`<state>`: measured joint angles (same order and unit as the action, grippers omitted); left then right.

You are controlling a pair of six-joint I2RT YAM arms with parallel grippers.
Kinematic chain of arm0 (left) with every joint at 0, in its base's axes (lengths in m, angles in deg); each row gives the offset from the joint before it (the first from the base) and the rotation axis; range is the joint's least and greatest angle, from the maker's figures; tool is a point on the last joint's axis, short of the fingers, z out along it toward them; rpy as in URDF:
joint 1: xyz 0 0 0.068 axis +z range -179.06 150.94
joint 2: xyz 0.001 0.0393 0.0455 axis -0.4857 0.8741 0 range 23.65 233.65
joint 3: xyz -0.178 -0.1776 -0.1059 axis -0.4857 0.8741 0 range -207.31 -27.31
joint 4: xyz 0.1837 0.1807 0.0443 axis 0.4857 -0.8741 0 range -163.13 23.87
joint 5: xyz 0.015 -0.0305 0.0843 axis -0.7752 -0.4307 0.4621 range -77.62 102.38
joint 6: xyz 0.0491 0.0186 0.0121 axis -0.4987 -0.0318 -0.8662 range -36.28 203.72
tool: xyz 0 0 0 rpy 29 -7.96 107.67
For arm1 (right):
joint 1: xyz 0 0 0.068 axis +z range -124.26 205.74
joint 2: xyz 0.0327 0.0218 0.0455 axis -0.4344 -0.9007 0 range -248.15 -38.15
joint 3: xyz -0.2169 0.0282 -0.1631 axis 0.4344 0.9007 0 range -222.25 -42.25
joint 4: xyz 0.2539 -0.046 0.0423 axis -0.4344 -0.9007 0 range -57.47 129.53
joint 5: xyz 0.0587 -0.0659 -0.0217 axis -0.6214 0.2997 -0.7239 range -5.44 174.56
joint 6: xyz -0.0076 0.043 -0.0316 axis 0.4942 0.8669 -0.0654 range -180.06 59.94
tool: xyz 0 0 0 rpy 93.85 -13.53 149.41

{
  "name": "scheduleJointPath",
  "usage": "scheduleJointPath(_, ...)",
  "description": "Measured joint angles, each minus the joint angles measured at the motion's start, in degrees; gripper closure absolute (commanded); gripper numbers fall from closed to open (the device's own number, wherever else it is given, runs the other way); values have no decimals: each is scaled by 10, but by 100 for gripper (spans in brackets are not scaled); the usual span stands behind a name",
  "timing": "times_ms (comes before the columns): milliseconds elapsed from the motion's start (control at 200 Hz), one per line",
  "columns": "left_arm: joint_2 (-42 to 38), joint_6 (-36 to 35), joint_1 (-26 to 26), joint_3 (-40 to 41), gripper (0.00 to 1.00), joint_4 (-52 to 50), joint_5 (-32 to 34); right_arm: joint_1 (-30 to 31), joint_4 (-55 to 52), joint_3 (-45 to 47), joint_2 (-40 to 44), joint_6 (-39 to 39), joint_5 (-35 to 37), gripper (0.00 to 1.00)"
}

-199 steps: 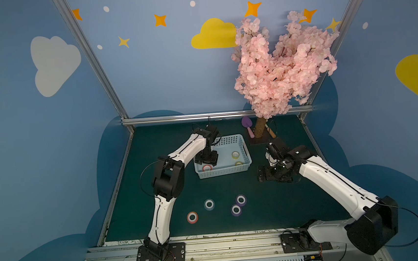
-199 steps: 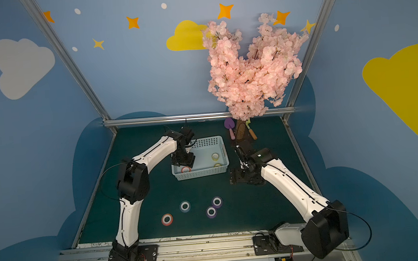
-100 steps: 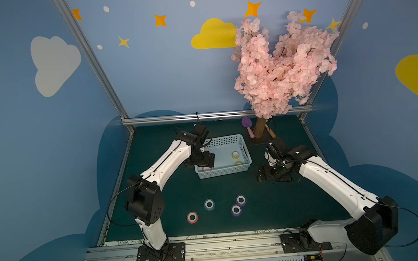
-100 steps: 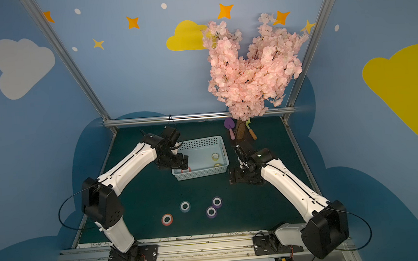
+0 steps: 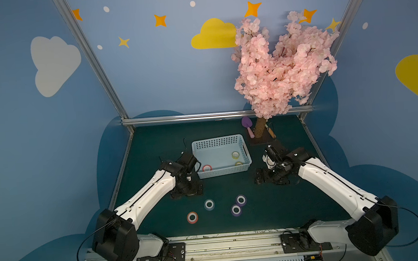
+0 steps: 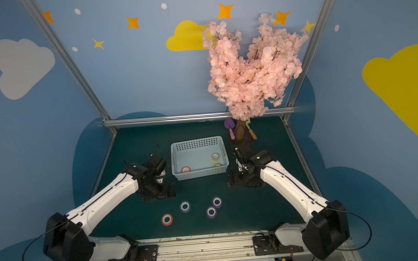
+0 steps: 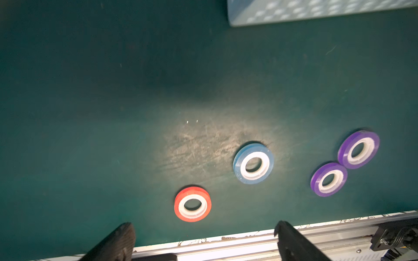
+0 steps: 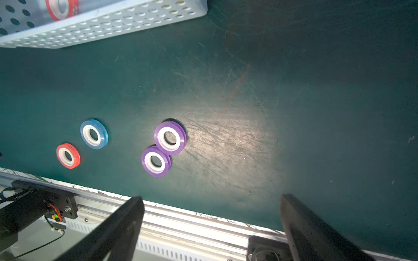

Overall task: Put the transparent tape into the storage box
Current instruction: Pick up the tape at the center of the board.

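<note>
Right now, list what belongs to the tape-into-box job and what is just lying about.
Job: storage box; outside it, red tape roll, blue tape roll, two purple tape rolls; already inside, second red roll, two yellowish rolls.
Lying about: pink blossom tree, purple toy trowel, orange-handled tool.

Storage box [image 5: 216, 142]: 1. Tape rolls: 7 tot. Inside box 3 – red roll [image 5: 206, 168] x1, yellowish clear rolls [image 5: 235, 155] [image 5: 238, 163] x2. On mat [image 5: 272, 207] 4 – orange-red roll [image 5: 192, 217] x1, blue roll [image 5: 209, 204] x1, purple rolls [image 5: 241, 199] [image 5: 236, 210] x2. Robot arms [image 5: 149, 194] [image 5: 332, 182] x2. Blossom tree [image 5: 280, 72] x1, w/ purple toy shovel [image 5: 247, 123] x1 & orange-handled tool [image 5: 270, 132] x1 at its base.
</note>
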<state>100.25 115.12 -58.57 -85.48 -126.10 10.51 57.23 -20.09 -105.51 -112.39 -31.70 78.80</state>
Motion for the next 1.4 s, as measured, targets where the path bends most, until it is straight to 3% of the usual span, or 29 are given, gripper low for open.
scheduleJointPath(461, -38, 113, -68, 141, 1, 67, -12, 16, 0, 21, 0, 14, -9, 2)
scheduleJointPath(1016, 16, 164, -99, 183, 11, 147, 18, 16, -4, 22, 19, 20, 18, 2)
scheduleJointPath(1402, 31, 169, -99, 192, 24, 163, 24, 16, -5, 26, 21, 27, 23, 2)
